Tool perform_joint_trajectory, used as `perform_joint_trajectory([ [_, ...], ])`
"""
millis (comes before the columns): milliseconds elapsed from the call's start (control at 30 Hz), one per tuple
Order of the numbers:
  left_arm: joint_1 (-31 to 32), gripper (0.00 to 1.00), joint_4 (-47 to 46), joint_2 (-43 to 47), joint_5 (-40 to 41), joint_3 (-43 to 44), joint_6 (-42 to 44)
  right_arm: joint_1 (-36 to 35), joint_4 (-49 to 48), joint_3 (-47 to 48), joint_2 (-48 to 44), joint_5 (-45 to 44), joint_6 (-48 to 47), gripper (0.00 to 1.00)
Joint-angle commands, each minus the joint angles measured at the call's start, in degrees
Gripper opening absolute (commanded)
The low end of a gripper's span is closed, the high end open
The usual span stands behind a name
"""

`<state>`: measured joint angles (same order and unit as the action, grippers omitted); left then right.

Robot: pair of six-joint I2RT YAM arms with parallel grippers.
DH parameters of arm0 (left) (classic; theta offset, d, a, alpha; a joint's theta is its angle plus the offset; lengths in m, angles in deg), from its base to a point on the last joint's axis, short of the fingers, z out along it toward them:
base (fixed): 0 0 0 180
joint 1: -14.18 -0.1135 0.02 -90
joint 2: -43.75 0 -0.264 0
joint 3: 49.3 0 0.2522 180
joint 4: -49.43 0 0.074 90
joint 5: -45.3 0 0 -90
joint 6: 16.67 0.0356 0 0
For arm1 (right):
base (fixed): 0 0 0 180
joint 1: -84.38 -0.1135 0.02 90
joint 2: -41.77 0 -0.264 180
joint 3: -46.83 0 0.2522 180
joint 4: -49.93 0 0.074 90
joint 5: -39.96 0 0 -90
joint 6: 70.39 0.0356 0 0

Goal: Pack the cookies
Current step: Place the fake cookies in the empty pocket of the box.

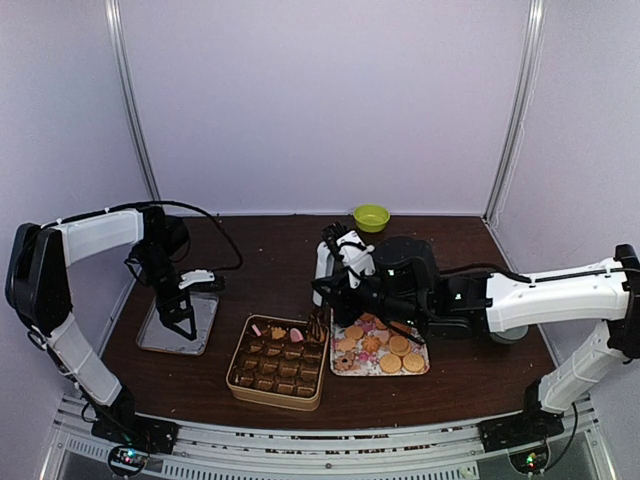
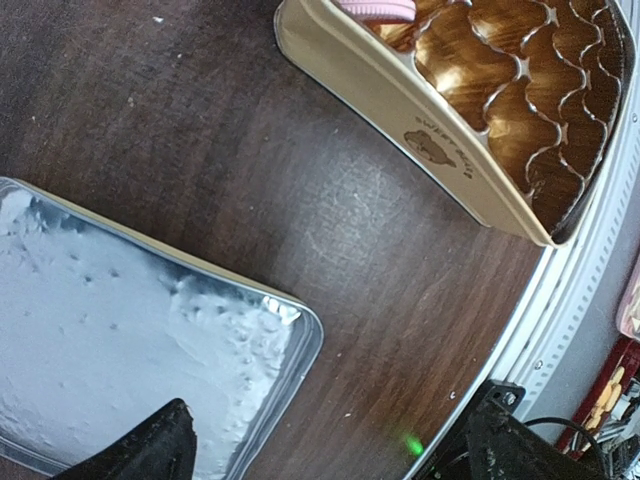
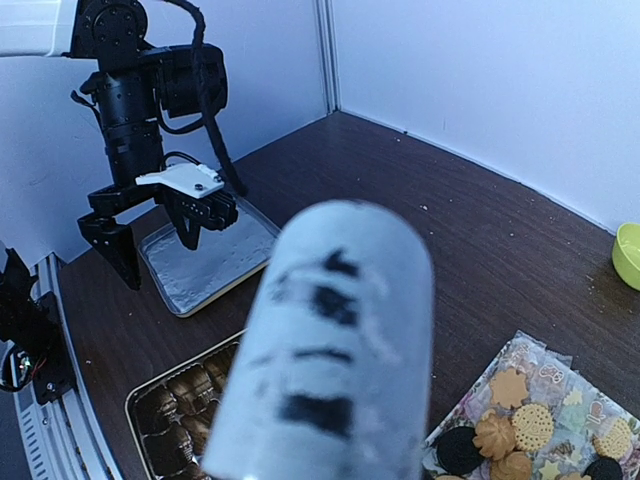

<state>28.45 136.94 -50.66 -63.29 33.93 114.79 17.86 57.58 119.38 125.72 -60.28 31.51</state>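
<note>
Left jaws spread wide, grasping nothing, hanging just over a silver tray (image 1: 155, 335) at the left of the tabletop (image 1: 270, 250). Right jaws clenched partway round an upright white tube (image 3: 330, 340) with black marks, fingertips hidden behind it in the wrist view. Cookies (image 1: 390, 362) mostly on a patterned sheet (image 3: 550, 372), just nearside of the right jaws and below the tube. A few more, two pink, in the far row of a tin (image 1: 270, 395) of brown paper cups (image 1: 285, 368), left of the sheet. All well apart from the left jaws.
</note>
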Motion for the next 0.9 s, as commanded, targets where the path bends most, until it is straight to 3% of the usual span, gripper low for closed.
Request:
perform_joint_trajectory([
  [0,0.28,0.98,-0.45,1.33,-0.36,0.03,-0.32,-0.34,-4.01,2.47,1.24,-0.77,-0.89,0.0],
  [67,0.33,0.98,-0.43,1.22,-0.41,0.05,-0.31,-0.34,-4.52,2.52,2.07,-1.07,-0.96,0.02],
  [267,0.31,0.98,-0.43,1.31,-0.18,0.0,-0.07,-0.56,-4.35,3.17,4.02,-2.62,-1.72,0.24],
  [400,0.29,0.98,-0.43,1.34,-0.38,-0.04,-0.1,-0.58,-4.77,2.96,4.21,-4.24,-2.48,0.3],
  [567,0.32,0.98,-0.26,1.24,-0.51,0.13,-0.07,-0.6,-4.7,3.27,4.5,-4.79,-2.82,0.35],
  [867,0.32,0.98,0.03,1.33,-0.33,0.21,0.03,-0.51,-3.35,0.0,-0.85,-9.07,-3.25,0.34],
])
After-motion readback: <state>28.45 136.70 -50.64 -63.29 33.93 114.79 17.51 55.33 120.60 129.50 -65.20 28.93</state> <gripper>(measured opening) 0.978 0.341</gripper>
